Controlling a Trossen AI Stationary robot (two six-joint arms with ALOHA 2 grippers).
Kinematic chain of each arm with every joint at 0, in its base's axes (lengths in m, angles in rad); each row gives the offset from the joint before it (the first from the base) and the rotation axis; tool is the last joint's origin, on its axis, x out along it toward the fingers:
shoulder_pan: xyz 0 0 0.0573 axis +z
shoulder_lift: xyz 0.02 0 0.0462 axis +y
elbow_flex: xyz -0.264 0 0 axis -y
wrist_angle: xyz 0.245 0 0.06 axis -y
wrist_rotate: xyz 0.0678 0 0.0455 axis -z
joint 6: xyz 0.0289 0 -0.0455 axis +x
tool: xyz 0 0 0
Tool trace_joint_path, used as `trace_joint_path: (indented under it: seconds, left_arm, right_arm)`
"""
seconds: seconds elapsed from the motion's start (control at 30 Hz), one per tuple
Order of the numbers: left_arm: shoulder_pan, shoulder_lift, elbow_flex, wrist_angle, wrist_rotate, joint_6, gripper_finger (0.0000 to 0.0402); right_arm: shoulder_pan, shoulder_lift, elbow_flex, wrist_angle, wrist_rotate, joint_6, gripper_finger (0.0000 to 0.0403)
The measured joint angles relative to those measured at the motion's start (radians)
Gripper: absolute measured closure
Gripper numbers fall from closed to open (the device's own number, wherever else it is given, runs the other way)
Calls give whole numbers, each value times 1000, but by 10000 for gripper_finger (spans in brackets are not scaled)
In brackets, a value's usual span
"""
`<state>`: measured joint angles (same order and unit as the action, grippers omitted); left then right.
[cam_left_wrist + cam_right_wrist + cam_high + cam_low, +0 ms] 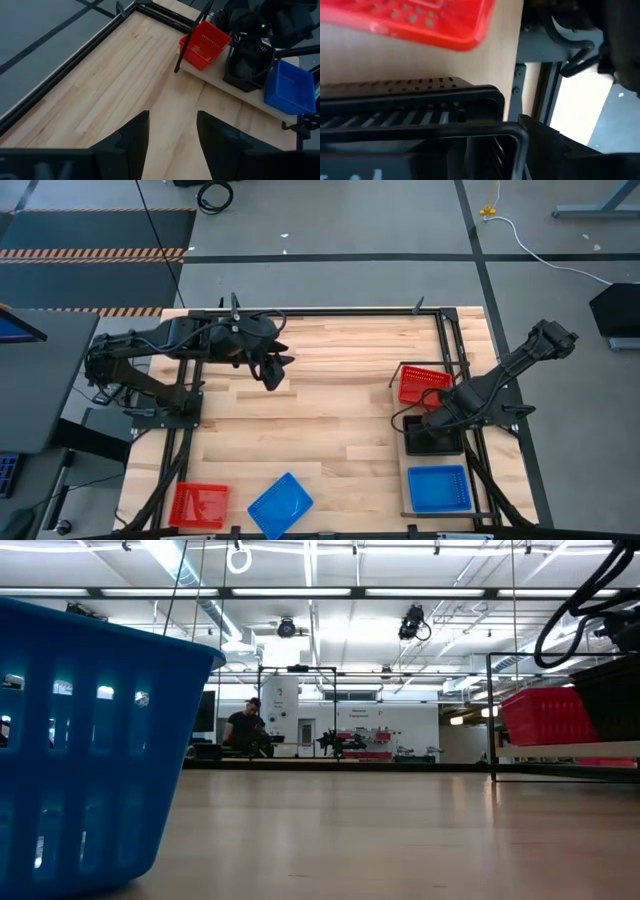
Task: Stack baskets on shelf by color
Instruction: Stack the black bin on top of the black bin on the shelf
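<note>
The right hand [432, 423] sits low over the black baskets [434, 435] on the shelf [216, 80], fingers partly open around the top basket's rim, between the red basket [424, 384] and blue basket [439, 488]. The left hand [272, 372], open and empty, hovers far across the tabletop [320, 410].

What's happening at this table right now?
A two-armed robot is sorting baskets onto a shelf by colour. The right end effector is down at the black basket in the shelf's middle, between a red basket and a blue basket; whether it grips it is unclear. The left end effector hangs open and empty over the table. Another red and blue one wait at the table's near edge.
</note>
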<state>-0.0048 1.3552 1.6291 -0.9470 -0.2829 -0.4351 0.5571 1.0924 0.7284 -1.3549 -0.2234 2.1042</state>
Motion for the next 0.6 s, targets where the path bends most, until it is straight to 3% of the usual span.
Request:
trace_joint_path:
  seconds: [0.37, 0.6]
  left_arm:
    - [0, 0, 0, 0, 0, -63, 230]
    - [0, 0, 0, -4, 0, -81, 230]
  right_arm:
    - [0, -2, -97, 153, 39, 36, 226]
    - [30, -1, -88, 139, 42, 45, 226]
